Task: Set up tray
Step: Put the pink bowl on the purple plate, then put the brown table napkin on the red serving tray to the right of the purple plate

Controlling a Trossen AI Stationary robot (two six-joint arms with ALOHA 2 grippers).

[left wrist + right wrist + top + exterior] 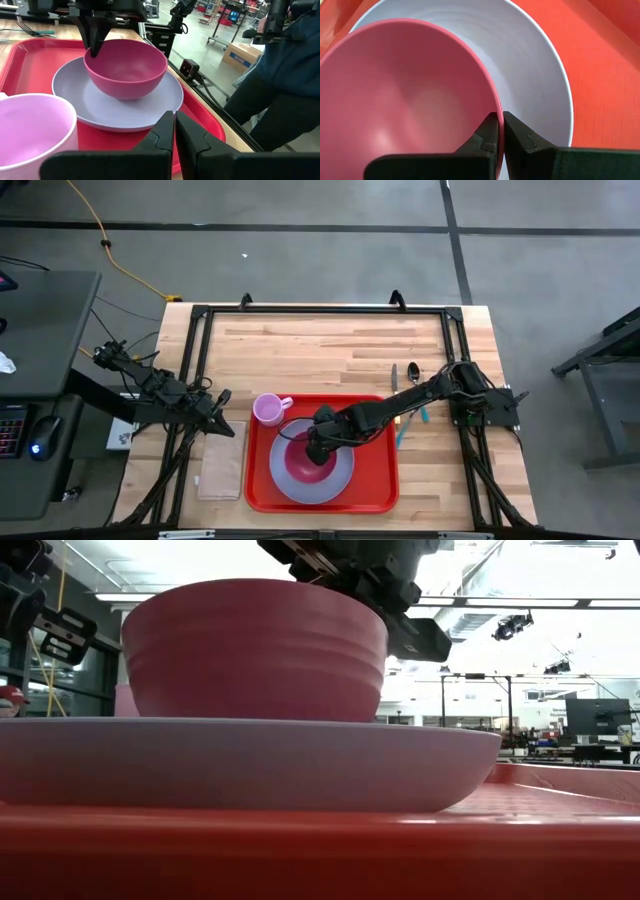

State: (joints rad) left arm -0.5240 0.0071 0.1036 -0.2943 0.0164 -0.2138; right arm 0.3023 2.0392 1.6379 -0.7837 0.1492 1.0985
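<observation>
The red tray [375,480] lies at the table's near middle. On it rests a lavender plate [285,485], and a pink bowl [125,70] stands by its base on the plate. My right gripper [501,116] is shut on the bowl's rim. A pale pink cup [268,409] stands at the tray's far left corner. My left gripper [175,125] waits shut at the table's left, just beside the cup, holding nothing. My right gripper pinches the bowl's rim [492,102] on its far right side, one finger inside the bowl and one outside against the wall. The fingers [95,40] slant down from above and from the table's right. The bowl sits upright with its base on the plate [250,765].
A tan napkin [220,467] lies on the table left of the tray. A knife [394,377], a spoon [413,370] and a teal-handled utensil [408,428] lie right of the tray. A person [280,75] stands beyond the table's edge.
</observation>
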